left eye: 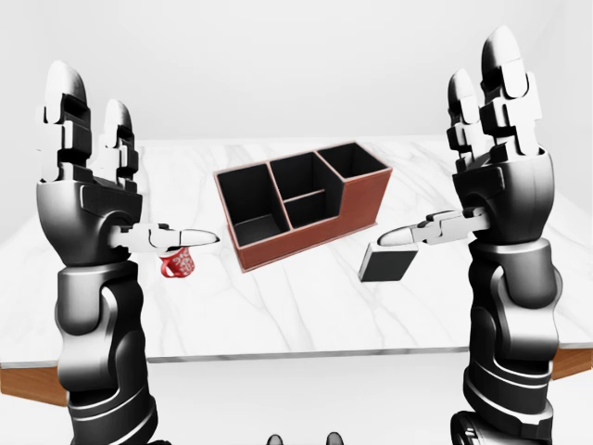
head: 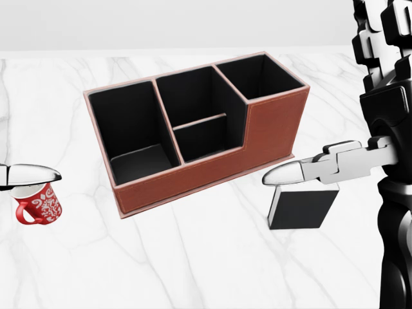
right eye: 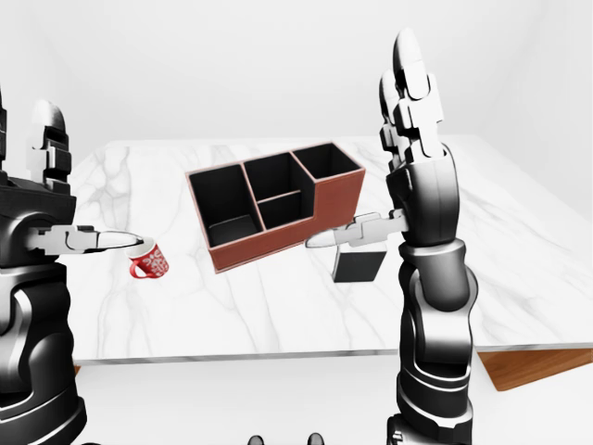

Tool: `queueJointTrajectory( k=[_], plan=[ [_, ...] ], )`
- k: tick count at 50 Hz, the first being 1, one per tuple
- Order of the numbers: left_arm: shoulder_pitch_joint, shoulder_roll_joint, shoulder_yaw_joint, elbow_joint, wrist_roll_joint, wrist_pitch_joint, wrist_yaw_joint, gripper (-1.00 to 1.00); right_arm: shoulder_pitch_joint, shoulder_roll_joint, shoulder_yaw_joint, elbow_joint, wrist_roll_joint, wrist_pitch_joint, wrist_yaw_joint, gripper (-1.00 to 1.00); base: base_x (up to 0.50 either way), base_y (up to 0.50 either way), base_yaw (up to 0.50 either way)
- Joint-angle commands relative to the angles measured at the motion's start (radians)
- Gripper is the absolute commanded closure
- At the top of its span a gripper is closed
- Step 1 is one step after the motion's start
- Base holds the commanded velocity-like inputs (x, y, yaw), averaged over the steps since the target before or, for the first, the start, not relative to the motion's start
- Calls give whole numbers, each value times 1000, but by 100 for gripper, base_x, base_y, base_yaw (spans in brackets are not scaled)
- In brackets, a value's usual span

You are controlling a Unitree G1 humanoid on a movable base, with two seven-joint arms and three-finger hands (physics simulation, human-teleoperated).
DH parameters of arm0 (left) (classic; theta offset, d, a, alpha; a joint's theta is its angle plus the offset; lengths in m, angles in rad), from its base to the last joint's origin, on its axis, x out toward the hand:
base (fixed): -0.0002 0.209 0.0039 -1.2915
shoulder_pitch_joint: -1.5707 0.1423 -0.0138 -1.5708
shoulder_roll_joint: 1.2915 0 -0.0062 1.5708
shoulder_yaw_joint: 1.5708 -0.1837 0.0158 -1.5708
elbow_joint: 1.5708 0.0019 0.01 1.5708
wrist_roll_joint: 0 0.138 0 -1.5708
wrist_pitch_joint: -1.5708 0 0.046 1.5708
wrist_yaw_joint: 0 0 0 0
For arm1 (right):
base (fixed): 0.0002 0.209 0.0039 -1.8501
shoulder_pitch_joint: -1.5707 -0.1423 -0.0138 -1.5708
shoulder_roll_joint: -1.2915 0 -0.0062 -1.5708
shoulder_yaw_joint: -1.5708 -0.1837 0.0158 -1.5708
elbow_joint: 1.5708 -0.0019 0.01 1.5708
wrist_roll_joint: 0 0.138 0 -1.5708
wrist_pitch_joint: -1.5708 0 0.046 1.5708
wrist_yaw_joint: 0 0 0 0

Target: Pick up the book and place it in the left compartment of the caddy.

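Both hands raised, fingers (left eye: 505, 69) spread, grasping nothing; my worry: the book (head: 302, 206) (standing upright mid-counter (head: 193, 257)) slides against the caddy (head: 212, 164) when I pinch.

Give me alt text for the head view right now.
A brown caddy with black compartments sits angled on a white marble table. A black book stands to its lower right, under the open right hand; a red mug stands at far left.
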Motion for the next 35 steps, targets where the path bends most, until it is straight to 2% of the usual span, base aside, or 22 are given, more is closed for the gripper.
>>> queueJointTrajectory(
  k=[1, 35],
  plan=[
    [3, 0, 2, -13, -2, 0, 2, -100, 4, -1, -4, -10, 8, 0, -2, -100, 25, 0, 0],
    [0, -2, -1, 11, 2, 0, 0, -100, 6, -2, 0, -2, 2, 0, 5, -100, 25, 0, 0]
  ],
)
